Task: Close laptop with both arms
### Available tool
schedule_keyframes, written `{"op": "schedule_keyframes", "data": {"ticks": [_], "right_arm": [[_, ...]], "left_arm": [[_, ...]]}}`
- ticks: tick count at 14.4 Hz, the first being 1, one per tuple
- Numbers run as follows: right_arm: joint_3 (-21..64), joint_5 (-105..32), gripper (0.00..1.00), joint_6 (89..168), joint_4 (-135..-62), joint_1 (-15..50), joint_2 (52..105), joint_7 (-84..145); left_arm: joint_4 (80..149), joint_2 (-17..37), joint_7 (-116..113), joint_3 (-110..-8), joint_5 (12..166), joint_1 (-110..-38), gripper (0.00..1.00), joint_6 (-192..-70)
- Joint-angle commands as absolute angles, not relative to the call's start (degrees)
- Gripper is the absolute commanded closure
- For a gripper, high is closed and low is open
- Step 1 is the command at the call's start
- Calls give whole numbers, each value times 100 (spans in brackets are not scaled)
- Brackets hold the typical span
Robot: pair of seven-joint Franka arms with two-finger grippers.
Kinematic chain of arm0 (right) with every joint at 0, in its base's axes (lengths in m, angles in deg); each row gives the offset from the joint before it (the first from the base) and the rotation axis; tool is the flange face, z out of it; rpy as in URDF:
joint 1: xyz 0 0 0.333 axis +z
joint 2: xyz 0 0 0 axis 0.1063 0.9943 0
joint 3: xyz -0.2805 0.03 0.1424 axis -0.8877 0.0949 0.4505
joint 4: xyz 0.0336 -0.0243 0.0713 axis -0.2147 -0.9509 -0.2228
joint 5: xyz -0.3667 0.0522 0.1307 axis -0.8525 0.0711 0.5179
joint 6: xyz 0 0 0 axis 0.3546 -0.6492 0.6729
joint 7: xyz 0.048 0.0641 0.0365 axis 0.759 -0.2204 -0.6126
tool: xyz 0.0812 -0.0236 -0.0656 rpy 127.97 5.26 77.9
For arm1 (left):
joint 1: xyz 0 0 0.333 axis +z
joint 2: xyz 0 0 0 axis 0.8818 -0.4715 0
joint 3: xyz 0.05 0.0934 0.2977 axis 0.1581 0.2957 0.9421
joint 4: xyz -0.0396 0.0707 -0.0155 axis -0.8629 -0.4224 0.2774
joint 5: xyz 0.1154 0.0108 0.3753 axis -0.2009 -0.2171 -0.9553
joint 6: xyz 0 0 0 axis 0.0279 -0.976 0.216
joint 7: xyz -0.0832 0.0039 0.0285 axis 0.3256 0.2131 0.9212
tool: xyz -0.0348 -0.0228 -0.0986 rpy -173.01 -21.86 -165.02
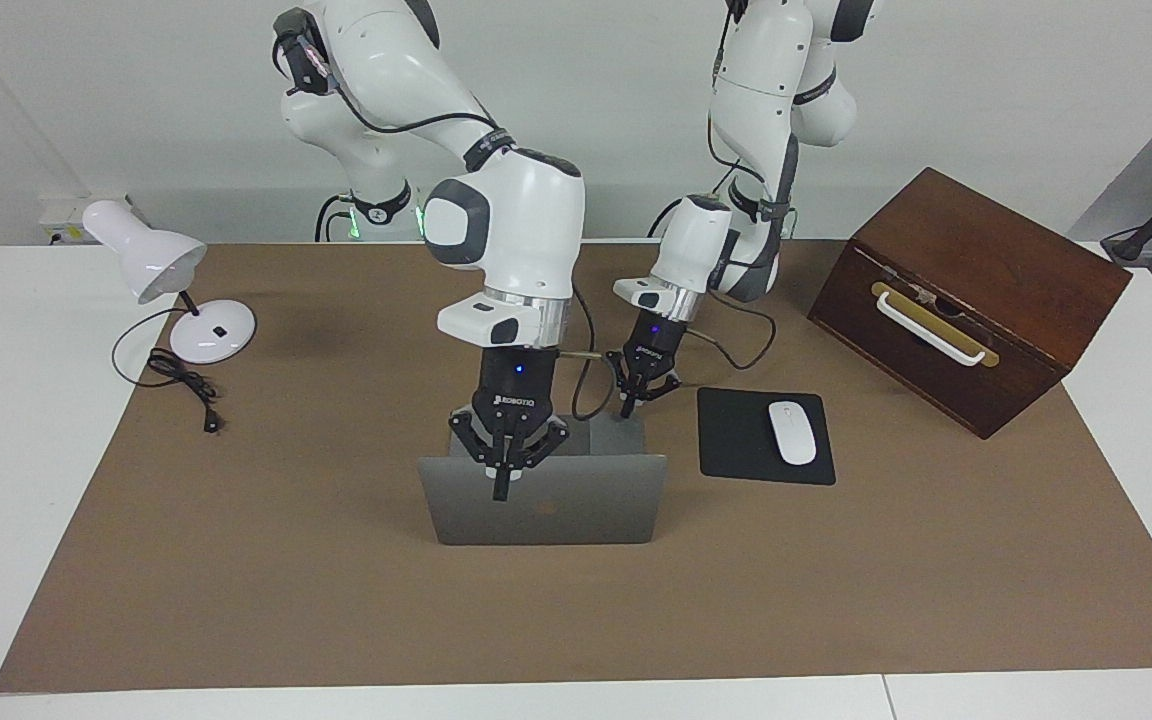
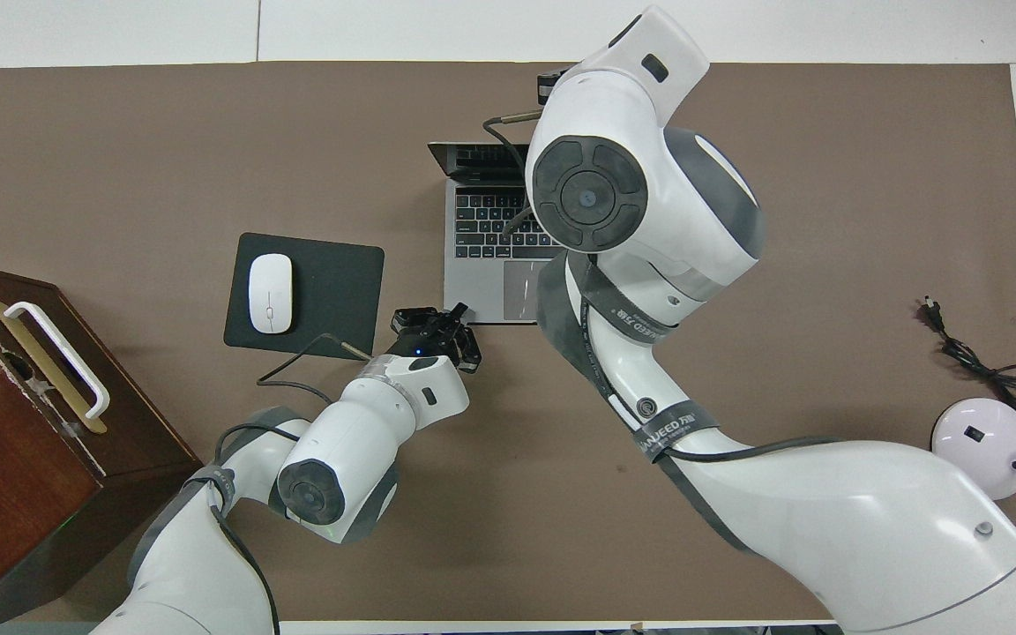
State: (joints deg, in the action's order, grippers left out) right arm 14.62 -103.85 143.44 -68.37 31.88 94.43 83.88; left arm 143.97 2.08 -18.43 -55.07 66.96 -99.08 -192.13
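The silver-grey laptop (image 1: 576,510) stands open in the middle of the brown mat, with the back of its upright lid toward the facing camera. Its keyboard (image 2: 481,238) shows in the overhead view. My right gripper (image 1: 502,488) is at the lid's top edge, its fingers together, with a fingertip over the lid's outer face. In the overhead view it is hidden under its own wrist. My left gripper (image 1: 628,408) is low by the laptop base's corner nearest the robots, toward the left arm's end. Its fingers are together and it holds nothing. It also shows in the overhead view (image 2: 434,324).
A black mouse pad (image 1: 736,440) with a white mouse (image 1: 792,432) lies beside the laptop toward the left arm's end. A brown wooden box (image 1: 976,300) with a white handle stands at that end. A white desk lamp (image 1: 146,260) and its cable (image 1: 181,380) are at the right arm's end.
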Motion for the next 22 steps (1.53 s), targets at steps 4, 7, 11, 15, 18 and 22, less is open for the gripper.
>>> {"op": "schedule_keyframes", "data": {"ticks": [4, 7, 11, 15, 18, 22], "right_arm": [[1516, -10205, 100, 14445, -6434, 3089, 9820, 8303], [1515, -9686, 100, 14437, -6434, 3045, 9864, 8102], [1515, -8765, 100, 14218, -6434, 2974, 9847, 7496], [1515, -7929, 100, 13673, -6434, 2922, 9794, 6889], [1542, -7744, 100, 13243, -6425, 2922, 9777, 6704], [1568, -7321, 100, 12768, -6416, 2869, 9768, 6309]], "left_arm": [[14282, -27, -1947, -5415, 6777, -10010, 100, -19333], [14247, -150, -1964, -5415, 6759, -10010, 100, -19333], [14177, -290, -2165, -5406, 6716, -9992, 100, -19333], [14142, -387, -2307, -5389, 6716, -9984, 100, -19333], [14115, -431, -2316, -5389, 6716, -9966, 100, -19333], [14098, -493, -2368, -5389, 6716, -9922, 100, -19333]]}}
